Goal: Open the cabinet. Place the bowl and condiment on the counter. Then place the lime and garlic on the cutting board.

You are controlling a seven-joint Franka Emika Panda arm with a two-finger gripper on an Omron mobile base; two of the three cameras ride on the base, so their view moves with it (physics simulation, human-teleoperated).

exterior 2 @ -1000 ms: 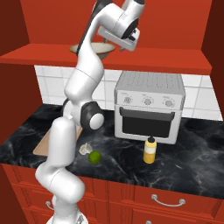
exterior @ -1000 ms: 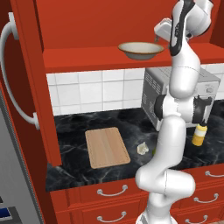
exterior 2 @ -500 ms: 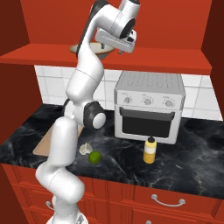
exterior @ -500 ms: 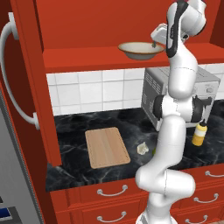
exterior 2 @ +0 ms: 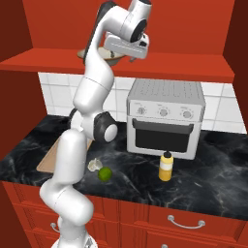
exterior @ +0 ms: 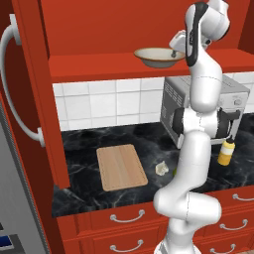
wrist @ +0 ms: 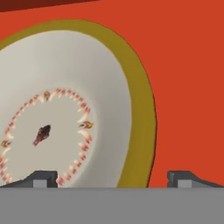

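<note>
The cabinet (exterior: 94,25) stands open, its door (exterior: 31,89) swung out to the left. On its shelf sits the cream bowl (exterior: 155,57) with a tan rim. My gripper (exterior: 174,51) is open at the bowl's right edge. In the hand view the bowl's rim (wrist: 141,109) lies between the two fingertips (wrist: 42,177), with my gripper (wrist: 113,177) just above it. On the counter (exterior 2: 213,179) the yellow condiment (exterior 2: 166,166) stands before the oven. The lime (exterior 2: 105,173) and garlic (exterior 2: 93,165) lie beside the cutting board (exterior: 121,167). My arm partly hides the bowl (exterior 2: 110,59) in the right base view.
A silver toaster oven (exterior 2: 164,118) stands at the back of the counter under the shelf. Red drawers (exterior: 129,230) with small handles run below the counter edge. The open door's long curved handle (exterior: 12,84) juts out at the left.
My hand has come down and moved toward the bowl, from above the shelf to the bowl's right rim. The jaws have stayed open; nothing else has moved.
</note>
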